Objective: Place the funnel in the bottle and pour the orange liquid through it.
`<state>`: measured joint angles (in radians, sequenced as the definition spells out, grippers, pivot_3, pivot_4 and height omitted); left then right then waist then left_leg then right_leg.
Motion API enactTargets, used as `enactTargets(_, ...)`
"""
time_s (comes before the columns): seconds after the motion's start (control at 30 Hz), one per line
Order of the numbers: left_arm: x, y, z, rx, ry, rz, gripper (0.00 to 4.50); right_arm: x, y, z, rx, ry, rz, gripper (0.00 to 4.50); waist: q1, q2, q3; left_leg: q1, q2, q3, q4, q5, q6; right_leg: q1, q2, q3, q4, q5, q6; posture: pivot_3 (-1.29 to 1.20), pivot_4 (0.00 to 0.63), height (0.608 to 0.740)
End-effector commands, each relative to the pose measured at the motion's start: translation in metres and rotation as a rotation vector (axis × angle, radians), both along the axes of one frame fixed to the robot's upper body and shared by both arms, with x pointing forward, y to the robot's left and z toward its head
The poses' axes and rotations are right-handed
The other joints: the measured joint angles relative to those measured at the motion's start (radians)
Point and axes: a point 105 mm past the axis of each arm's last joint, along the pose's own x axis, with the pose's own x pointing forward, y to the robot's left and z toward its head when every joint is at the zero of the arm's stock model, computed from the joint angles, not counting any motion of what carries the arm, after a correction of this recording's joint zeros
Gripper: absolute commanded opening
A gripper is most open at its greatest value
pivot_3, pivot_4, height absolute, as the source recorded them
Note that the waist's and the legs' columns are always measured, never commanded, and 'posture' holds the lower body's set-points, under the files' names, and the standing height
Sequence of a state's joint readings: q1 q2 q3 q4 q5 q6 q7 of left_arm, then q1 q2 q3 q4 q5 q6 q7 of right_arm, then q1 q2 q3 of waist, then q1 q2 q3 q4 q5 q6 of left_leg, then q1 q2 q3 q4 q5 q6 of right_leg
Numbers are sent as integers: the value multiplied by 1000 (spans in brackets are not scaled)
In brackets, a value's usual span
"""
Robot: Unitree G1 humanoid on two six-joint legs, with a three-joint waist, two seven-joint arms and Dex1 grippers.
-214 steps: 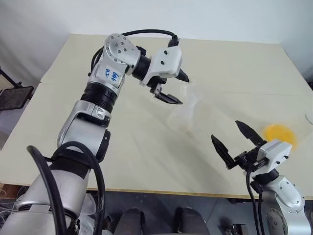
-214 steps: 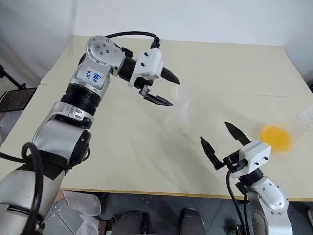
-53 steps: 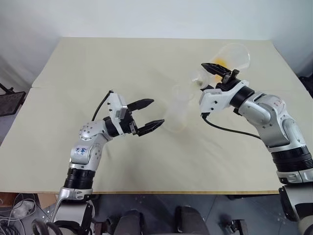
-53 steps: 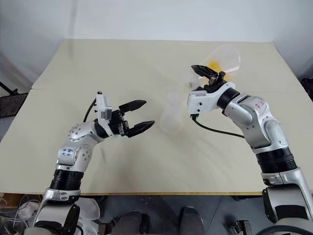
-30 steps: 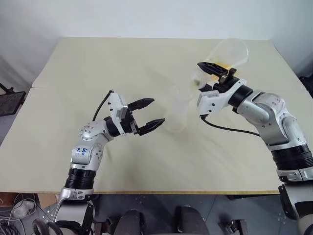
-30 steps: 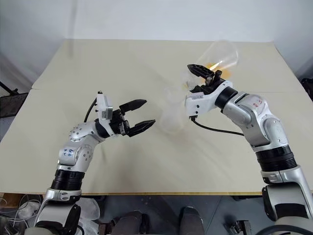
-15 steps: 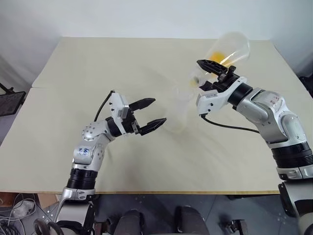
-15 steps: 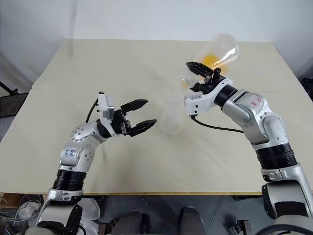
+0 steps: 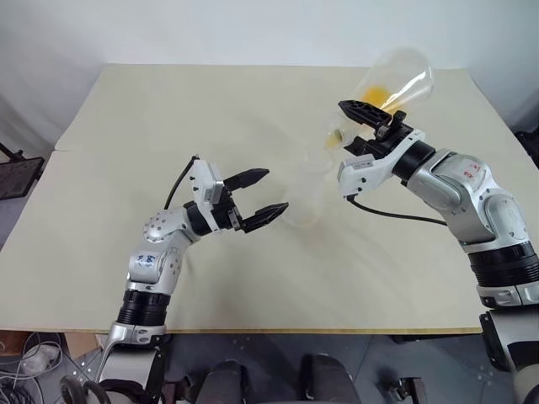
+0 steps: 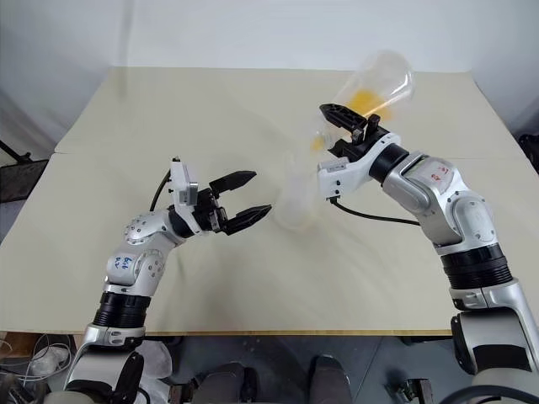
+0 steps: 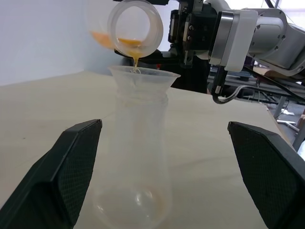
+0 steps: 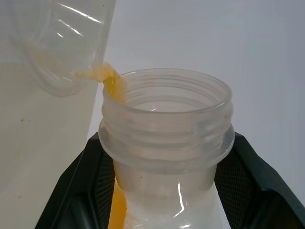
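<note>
**Orange liquid running from the tipped flask into the funnel**

The frosted, cone-shaped translucent bottle (image 11: 138, 176) stands upright on the pale beige matte table (image 9: 168, 118), wide at the base and narrowing to a ribbed neck. Seated in that neck is the small clear plastic funnel (image 11: 143, 81), its flared rim thin and nearly see-through. Above it hangs a larger clear round-bodied flask (image 9: 396, 80) with a threaded screw neck — smooth, glossy plastic, tipped so its mouth points down toward the funnel. The bright yellow-orange liquid (image 11: 128, 43) pools along the lower side of the flask's body and spills over the lip as a thin stream into the funnel's bowl.

The right gripper (image 9: 364, 126) is clamped tight on the flask's neck, its two black fingers with cross-hatched pads pressing either side of the threaded collar. The left gripper (image 9: 255, 196) is spread wide, holding nothing; its textured black fingers point at the bottle from the side, flanking it in the left wrist view without touching it.

Compared with a second ago, the flask is tilted further — its round body now rides higher above the right gripper, and the liquid has slid toward the mouth. Several seconds back, the right gripper was open and empty, with the orange liquid low near the table's right edge. The bottle, funnel and left gripper have kept their places over the last second.
</note>
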<state>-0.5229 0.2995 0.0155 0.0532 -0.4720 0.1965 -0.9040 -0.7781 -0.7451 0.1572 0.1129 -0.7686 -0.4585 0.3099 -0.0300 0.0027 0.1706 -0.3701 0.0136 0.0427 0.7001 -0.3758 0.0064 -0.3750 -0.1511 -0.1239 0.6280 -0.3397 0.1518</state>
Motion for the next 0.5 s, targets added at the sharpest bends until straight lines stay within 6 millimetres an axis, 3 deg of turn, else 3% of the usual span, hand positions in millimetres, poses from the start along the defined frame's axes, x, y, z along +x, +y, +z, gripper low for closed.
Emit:
enactTargets(0.03,-4,-4,11,-10,-54,-10,4500,-7,1,20,0,-80,19,2435,0,0,0,0,0,0,0,0,0,0,0,0,0,0,0,0,150,740)
enactTargets(0.5,-4,-5,7,-20,-53,-8,4500,-10,1,23,-13,-118,30,2435,0,0,0,0,0,0,0,0,0,0,0,0,0,0,0,0,150,740)
